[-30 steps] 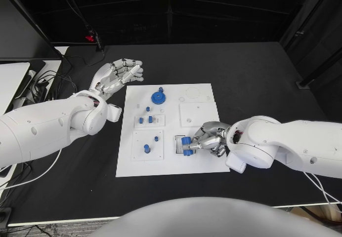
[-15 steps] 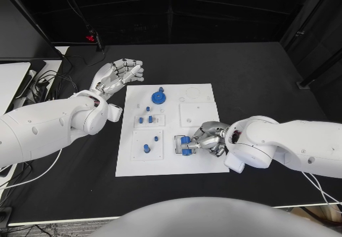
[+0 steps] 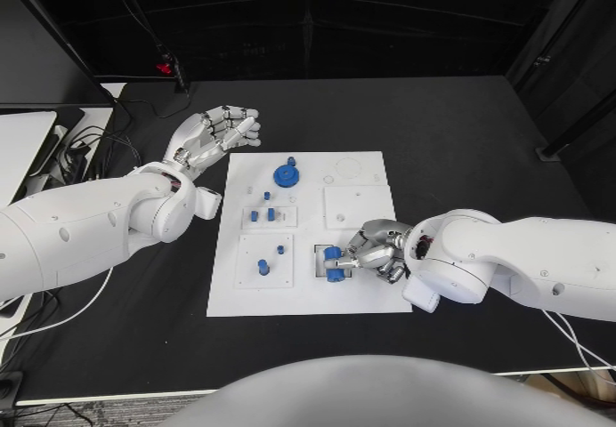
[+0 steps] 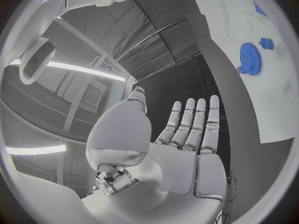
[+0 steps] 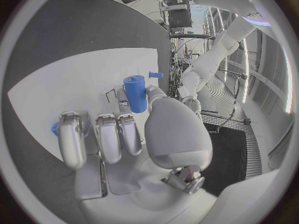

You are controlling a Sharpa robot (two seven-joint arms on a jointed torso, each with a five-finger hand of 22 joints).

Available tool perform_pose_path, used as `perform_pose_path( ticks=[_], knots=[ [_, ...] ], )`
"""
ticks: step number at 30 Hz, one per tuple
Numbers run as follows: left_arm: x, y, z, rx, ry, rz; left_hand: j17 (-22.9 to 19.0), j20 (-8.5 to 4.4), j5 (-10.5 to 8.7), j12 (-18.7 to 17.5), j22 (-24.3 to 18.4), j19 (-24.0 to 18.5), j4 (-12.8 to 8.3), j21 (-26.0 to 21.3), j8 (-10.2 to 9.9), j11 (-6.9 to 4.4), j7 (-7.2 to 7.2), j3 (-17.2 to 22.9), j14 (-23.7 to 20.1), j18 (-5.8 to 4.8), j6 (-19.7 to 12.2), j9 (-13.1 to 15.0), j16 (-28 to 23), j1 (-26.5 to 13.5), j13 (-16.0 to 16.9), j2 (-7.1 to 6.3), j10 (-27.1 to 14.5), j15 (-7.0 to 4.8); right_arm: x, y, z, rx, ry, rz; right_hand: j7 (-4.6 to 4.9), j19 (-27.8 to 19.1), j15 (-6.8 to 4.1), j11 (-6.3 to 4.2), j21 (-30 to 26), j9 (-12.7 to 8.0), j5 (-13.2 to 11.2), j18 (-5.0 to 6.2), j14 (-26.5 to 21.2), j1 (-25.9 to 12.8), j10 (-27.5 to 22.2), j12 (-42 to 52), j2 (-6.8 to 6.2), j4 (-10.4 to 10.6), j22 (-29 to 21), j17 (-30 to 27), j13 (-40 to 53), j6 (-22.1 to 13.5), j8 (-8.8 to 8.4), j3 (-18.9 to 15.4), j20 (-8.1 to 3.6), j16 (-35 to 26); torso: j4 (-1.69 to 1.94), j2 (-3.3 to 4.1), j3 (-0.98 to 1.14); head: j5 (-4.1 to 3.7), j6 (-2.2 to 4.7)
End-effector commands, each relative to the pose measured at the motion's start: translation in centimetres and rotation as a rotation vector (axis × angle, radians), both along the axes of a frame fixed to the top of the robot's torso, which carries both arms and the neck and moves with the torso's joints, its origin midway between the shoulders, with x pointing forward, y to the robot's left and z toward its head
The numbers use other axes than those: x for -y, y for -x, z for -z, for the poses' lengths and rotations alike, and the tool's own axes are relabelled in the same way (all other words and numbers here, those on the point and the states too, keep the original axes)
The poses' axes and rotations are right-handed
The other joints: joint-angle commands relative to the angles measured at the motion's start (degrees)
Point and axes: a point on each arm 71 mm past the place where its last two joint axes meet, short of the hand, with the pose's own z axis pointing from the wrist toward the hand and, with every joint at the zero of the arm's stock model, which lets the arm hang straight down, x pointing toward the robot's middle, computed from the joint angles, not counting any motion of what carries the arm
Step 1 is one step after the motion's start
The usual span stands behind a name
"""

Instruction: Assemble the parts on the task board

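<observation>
The right hand (image 3: pixel 374 251) is grasping a blue cylinder (image 5: pixel 135 93) between thumb and fingers, holding it on its side over the near right fixture of the white task board (image 3: pixel 363 294). The left hand (image 3: pixel 215 133) is hovering beyond the board's far left corner, fingers spread and holding nothing.

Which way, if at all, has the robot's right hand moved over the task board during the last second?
Yes, slightly. The right hand, gripping a blue cylinder, has crept towards the robot's left, judged against the task board's right edge. The shift is small.
</observation>
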Motion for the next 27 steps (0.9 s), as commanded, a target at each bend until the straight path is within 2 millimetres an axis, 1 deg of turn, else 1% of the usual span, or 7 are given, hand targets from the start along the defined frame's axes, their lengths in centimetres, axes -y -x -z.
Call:
perform_pose_path(
  ticks=[1, 5, 8, 14, 17, 27],
  knots=[
    [0.11, 0.1, -0.39, 0.038, 0.024, 0.02, -0.09, 0.1, 0.35, 0.4, -0.07, 0.04, -0.05, 0.14, 0.39, -0.08, 7.73, -0.29, -0.32, -0.04, -0.42, -0.05, 0.26, -0.04, -0.07, 0.64, -0.27, -0.05, -0.15, 0.03, -0.07, 0.002, 0.004, -0.008, -0.05, 5.85, -0.37, -0.06, 0.19, 0.17, -0.4, -0.42, 5.85, -0.6, 5.96, 0.14, -0.1, 0.07, 15.09, 15.09, 15.07, -0.62, 0.51, -0.73, -0.34, 0.14, -0.01, 0.01, -0.02, -0.01, 0.0],
    [0.14, 0.09, -0.38, 0.038, 0.024, 0.02, -0.09, 0.1, 0.35, 0.4, -0.07, 0.04, -0.05, 0.14, 0.39, -0.08, 7.73, -0.29, -0.32, -0.04, -0.42, -0.05, 0.26, -0.04, -0.07, 0.64, -0.27, -0.05, -0.15, -0.02, -0.09, 0.009, 0.007, -0.007, 0.01, 5.85, -0.42, -0.02, 0.19, 0.48, -0.58, -0.42, 5.85, -1.07, 5.96, 0.14, -0.34, 0.36, 15.09, 15.09, 15.07, -1.22, 0.99, -1.82, -0.39, 0.14, 0.0, -0.03, -0.01, -0.06, 0.0],
    [0.15, 0.09, -0.37, 0.038, 0.024, 0.021, -0.17, 0.1, 0.37, 0.46, -0.11, 0.02, -0.06, 0.12, 0.47, -0.07, 7.74, -0.33, -0.34, -0.05, -0.5, -0.06, 0.32, -0.01, -0.08, 0.71, -0.31, -0.04, -0.12, -0.05, -0.11, 0.015, 0.009, -0.005, 0.03, 5.85, -0.43, -0.01, 0.19, 0.75, -0.84, -0.42, 5.85, -1.58, 5.96, 0.14, -0.47, 0.65, 15.09, 15.09, 15.07, -1.65, 1.44, -2.78, -0.4, 0.14, -0.05, 0.0, -0.03, 0.01, 0.0],
    [0.14, 0.08, -0.35, 0.037, 0.024, 0.021, -0.17, 0.1, 0.37, 0.46, -0.11, 0.02, -0.06, 0.12, 0.47, -0.07, 7.74, -0.33, -0.34, -0.05, -0.5, -0.06, 0.32, -0.01, -0.08, 0.71, -0.31, -0.04, -0.09, -0.11, -0.15, 0.022, 0.008, 0.001, 0.12, 5.85, -0.4, 0.06, 0.19, 1.52, -3.26, -0.42, 5.85, -3.79, 5.96, 0.14, -0.45, 1.06, 15.09, 15.09, 15.07, -2.87, 2.76, -5.84, -0.4, 0.14, 0.0, -0.05, -0.02, -0.07, 0.0],
    [0.15, 0.08, -0.33, 0.037, 0.024, 0.021, -0.17, 0.1, 0.37, 0.46, -0.11, 0.02, -0.06, 0.12, 0.47, -0.07, 7.74, -0.33, -0.34, -0.05, -0.5, -0.06, 0.32, -0.01, -0.08, 0.71, -0.31, -0.04, -0.08, -0.15, -0.17, 0.026, 0.006, 0.005, 0.14, 5.85, -0.4, 0.08, 0.19, 1.7, -3.67, -0.42, 5.85, -4.19, 5.96, 0.14, -0.2, 1.12, 15.09, 15.09, 15.07, -3.09, 3.08, -6.4, -0.4, 0.14, 0.0, -0.05, 0.01, -0.09, 0.0],
    [0.14, 0.08, -0.31, 0.036, 0.024, 0.021, -0.17, 0.1, 0.37, 0.46, -0.11, 0.02, -0.06, 0.12, 0.47, -0.07, 7.74, -0.33, -0.34, -0.05, -0.5, -0.06, 0.32, -0.01, -0.08, 0.71, -0.31, -0.04, -0.1, -0.18, -0.23, 0.035, 0.001, 0.014, 0.14, 5.85, -0.4, 0.1, 0.19, 2.0, -4.11, -0.42, 5.85, -4.69, 5.96, 0.14, 0.17, 1.15, 15.09, 15.09, 15.07, -3.12, 3.66, -7.12, -0.39, 0.14, -0.01, -0.05, -0.04, -0.16, 0.0]
  ],
)
